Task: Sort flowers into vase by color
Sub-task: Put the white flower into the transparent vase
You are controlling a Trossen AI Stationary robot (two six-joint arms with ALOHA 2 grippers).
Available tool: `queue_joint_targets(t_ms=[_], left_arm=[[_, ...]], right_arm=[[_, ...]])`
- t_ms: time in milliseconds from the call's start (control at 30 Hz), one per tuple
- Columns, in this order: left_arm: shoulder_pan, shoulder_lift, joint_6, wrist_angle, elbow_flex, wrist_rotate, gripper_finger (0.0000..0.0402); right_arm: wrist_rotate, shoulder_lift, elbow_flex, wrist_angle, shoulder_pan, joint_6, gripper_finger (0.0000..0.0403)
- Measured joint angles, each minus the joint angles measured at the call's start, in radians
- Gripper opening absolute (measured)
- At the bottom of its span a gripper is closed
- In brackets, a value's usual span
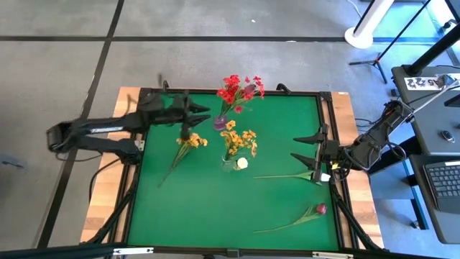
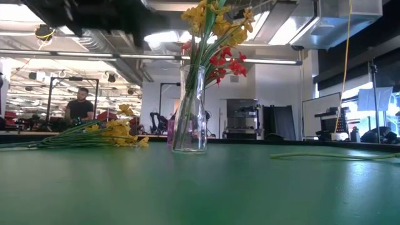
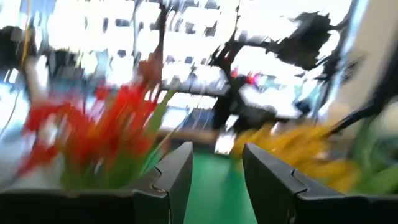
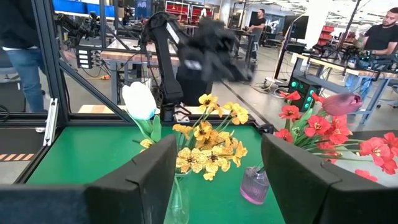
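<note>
A small purple vase (image 1: 219, 123) near the far edge holds red blooms (image 1: 237, 90) and a dark-red bud (image 4: 342, 102). A clear vase (image 1: 234, 164) at mid-table holds yellow-orange flowers (image 1: 238, 138) and a white bud (image 1: 243, 163). A yellow-orange bunch (image 1: 190, 142) lies flat to its left. A white-budded stem (image 1: 286, 176) and a dark-red bud flower (image 1: 320, 208) lie on the right. My left gripper (image 1: 205, 119) is open just left of the purple vase, with red blooms (image 3: 106, 137) ahead of it. My right gripper (image 1: 302, 149) is open near the right edge, above the white-budded stem's bud end.
The green mat (image 1: 201, 208) is bare toward the near edge. A raised dark frame (image 1: 334, 144) rims the table. Beyond the table stand a stand with a laptop (image 1: 445, 180) and a person (image 2: 80, 107) far behind.
</note>
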Motion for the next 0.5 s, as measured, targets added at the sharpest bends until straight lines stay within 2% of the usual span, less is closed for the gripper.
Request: queue_joint_targets(t_ms=[133,233,333,500], left_arm=[[-0.171,-0.173,0.047,-0.041,0.004,-0.103,0.0137],[-0.355,-0.234,0.091,-0.131,0.030,-0.253,0.0137],[-0.558,-0.216,0.135,-0.209,0.063,-0.445,0.0137],[-0.843,-0.052,0.183,-0.218,0.153,-0.694,0.0137]], right_arm=[[0.000,0.000,0.000,-0.005,0.000,-0.001,0.0232],[0.000,0.000,0.000,-0.005,0.000,-0.008,0.0232],[0.000,-0.014,0.000,-0.006,0.000,-0.010,0.0232],[0.000,-0.044,0.000,-0.005,0.000,-0.011,0.0232]])
